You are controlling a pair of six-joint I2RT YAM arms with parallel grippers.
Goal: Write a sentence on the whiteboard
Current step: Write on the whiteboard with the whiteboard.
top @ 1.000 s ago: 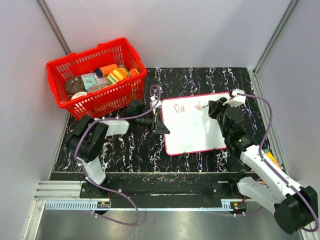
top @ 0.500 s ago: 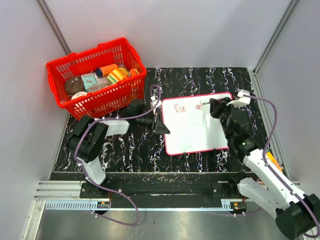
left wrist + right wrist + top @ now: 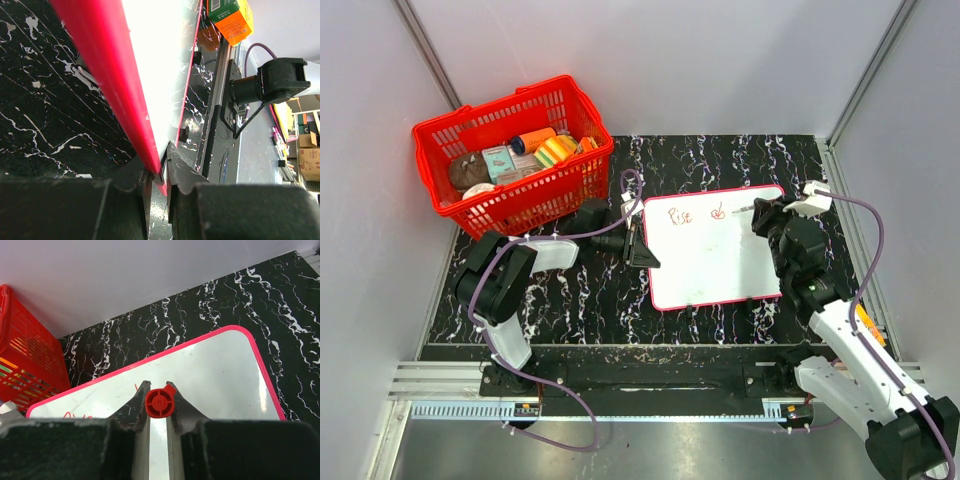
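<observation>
The whiteboard (image 3: 715, 265) is propped up at a slant over the black marbled table, right of centre. The sentence (image 3: 681, 215) is thin red writing near its top edge: one short word and a small mark (image 3: 718, 211) to its right. My left gripper (image 3: 642, 246) is shut on the board's left red-pink edge (image 3: 115, 85); in the left wrist view the gripper (image 3: 159, 175) pinches the rim. My right gripper (image 3: 760, 212) is over the board's top right and shut on a red marker (image 3: 160, 403), whose tip (image 3: 742, 208) points left towards the writing. The right wrist view shows the board (image 3: 220, 375) below the gripper (image 3: 157, 385).
A red basket (image 3: 510, 155) holding several items stands at the back left, also seen in the right wrist view (image 3: 25, 355). An orange and green box (image 3: 227, 15) lies near the table's right edge (image 3: 865, 318). Grey walls close in the back and sides.
My right gripper has moved to the right along the board's top with the marker, uncovering the small red mark after the first word. The left arm and board have not moved.
</observation>
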